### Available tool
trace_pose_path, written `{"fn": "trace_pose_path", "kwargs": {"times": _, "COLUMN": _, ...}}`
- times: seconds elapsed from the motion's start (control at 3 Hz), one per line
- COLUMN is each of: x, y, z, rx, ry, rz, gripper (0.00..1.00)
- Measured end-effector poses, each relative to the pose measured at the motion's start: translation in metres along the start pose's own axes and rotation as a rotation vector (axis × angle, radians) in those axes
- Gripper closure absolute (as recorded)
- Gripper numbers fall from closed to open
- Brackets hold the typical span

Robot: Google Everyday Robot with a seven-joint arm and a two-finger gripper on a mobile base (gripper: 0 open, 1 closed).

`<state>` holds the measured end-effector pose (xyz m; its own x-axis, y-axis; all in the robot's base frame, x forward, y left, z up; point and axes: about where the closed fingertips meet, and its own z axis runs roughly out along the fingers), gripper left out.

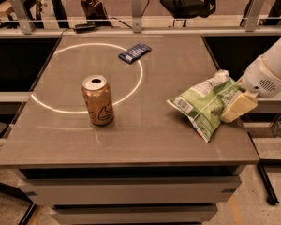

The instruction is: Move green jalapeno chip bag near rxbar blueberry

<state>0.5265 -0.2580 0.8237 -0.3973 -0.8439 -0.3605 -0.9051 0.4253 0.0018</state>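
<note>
Green jalapeno chip bag (202, 104) angled back-right, hand (237, 108) at right edge, grip unclear

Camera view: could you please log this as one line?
gripper at right edge of crinkled green foil bag | flat dark-blue bar apart

Table (178, 74) holds can (98, 100), blue bar (134, 53), chip bag (203, 102); claw (236, 108) at bag.

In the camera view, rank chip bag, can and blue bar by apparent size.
1. green jalapeno chip bag
2. tan can
3. rxbar blueberry, smallest, though farthest back
The gripper is at the bag's right edge.
</note>
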Motion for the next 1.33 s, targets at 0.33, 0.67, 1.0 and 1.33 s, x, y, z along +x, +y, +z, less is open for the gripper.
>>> {"fn": "trace_pose_path", "kwargs": {"times": 0.33, "x": -0.001, "y": 0.001, "z": -0.002, "rx": 0.002, "ry": -0.003, "rz": 0.006, "gripper": 0.87}}
{"fn": "trace_pose_path", "kwargs": {"times": 0.67, "x": -0.023, "y": -0.016, "z": -0.030, "rx": 0.104, "ry": -0.086, "rz": 0.006, "gripper": 1.00}}
{"fn": "trace_pose_path", "kwargs": {"times": 1.0, "x": -0.057, "y": -0.043, "z": -0.058, "rx": 0.207, "ry": -0.185, "rz": -0.017, "gripper": 1.00}}
{"fn": "trace_pose_path", "kwargs": {"times": 1.33, "x": -0.076, "y": -0.070, "z": -0.056, "rx": 0.245, "ry": -0.216, "rz": -0.039, "gripper": 1.00}}
